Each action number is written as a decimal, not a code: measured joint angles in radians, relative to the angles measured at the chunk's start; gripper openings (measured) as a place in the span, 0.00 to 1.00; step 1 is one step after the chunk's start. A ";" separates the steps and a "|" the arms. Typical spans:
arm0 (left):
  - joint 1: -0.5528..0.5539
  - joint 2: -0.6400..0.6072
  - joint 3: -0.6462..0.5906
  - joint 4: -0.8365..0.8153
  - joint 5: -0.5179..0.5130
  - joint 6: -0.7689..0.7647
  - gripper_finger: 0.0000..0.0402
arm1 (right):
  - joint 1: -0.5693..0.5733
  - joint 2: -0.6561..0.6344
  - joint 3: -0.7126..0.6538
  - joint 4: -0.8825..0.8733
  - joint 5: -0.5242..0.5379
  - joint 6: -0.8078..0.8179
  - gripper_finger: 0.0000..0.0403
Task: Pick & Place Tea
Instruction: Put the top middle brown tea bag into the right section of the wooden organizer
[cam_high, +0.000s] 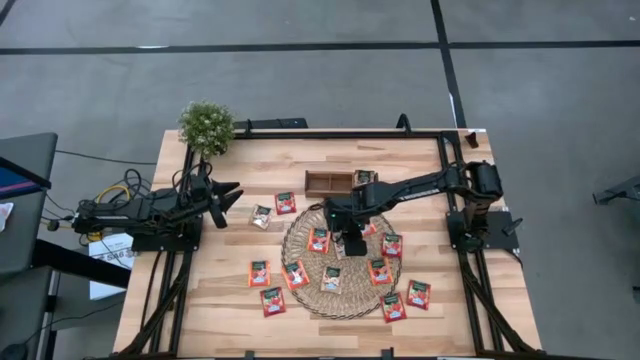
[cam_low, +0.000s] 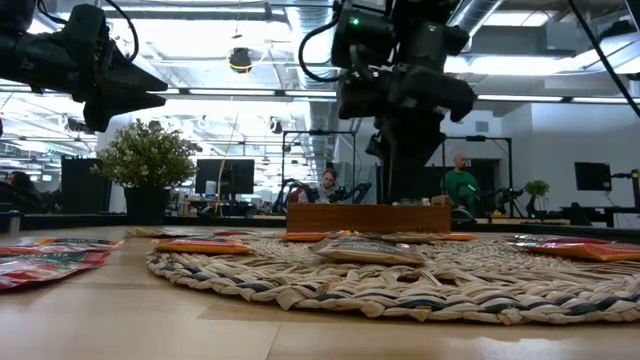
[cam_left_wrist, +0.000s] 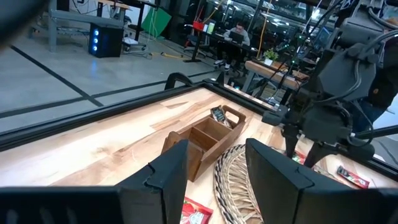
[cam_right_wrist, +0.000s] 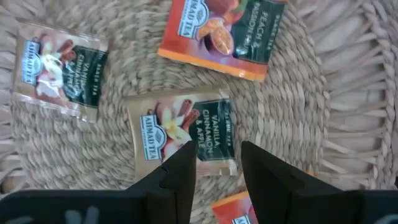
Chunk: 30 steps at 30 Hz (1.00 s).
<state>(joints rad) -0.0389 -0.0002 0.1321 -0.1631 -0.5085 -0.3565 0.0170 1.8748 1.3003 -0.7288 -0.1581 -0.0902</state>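
1. The wooden desk (cam_high: 220, 300) carries everything.
2. A round woven mat (cam_high: 300, 240) lies under the right pincer (cam_right_wrist: 214, 165).
3. A wooden tray (cam_high: 325, 182) sits beyond that pincer.
4. The left pincer (cam_left_wrist: 214, 171) waits released, well apart from the mat.
5. The right pincer, released, hovers over a vanilla-cinnamon tea sachet (cam_right_wrist: 180, 127); other sachets (cam_high: 259, 273) surround it.

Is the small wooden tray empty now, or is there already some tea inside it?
Not empty. The wooden tray holds at least one tea sachet in its right-hand compartment; its left compartment looks bare. The left wrist view also shows a sachet at that end.
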 joint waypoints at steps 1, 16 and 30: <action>0.000 0.000 0.000 0.000 0.000 0.000 0.38 | 0.000 0.000 0.000 0.001 0.000 0.000 0.29; 0.000 0.000 0.000 0.000 0.000 -0.022 0.38 | -0.006 0.077 -0.003 0.018 0.006 0.009 0.29; 0.000 0.000 0.000 0.000 0.001 -0.040 0.38 | -0.008 0.079 -0.002 0.023 0.012 0.011 0.29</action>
<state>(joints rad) -0.0391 -0.0002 0.1322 -0.1631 -0.5079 -0.3969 0.0090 1.9535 1.2984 -0.7062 -0.1459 -0.0788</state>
